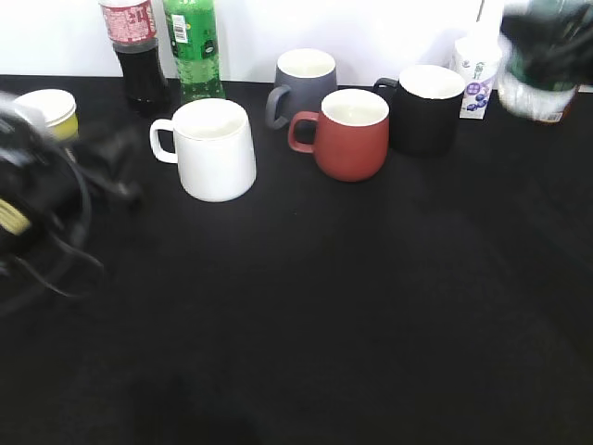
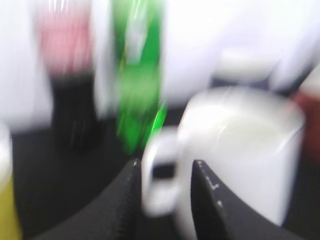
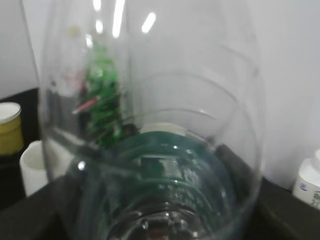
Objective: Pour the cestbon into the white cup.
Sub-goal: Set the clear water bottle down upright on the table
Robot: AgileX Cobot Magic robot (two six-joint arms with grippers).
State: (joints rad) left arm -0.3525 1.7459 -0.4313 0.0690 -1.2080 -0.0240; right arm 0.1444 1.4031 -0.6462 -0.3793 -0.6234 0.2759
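Left gripper (image 2: 164, 197), jaws parted, is left of the handle of the white cup (image 1: 217, 148) (view blurred), while far right of that cup, beyond the black mug (image 1: 429, 108), the right gripper (image 1: 547, 37) holds the cestbon (image 1: 537, 91) raised, clamped on it

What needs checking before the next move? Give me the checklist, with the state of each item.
1. White cup upright, mouth open: ok.
2. Left jaws on either side of the cup's handle: not ok. They are apart, but left of it, clear of the handle.
3. Cestbon gripped by the right jaws: ok.
4. Cestbon above the white cup: not ok. It is far right, beyond the black mug.
5. Cap off: cannot tell.
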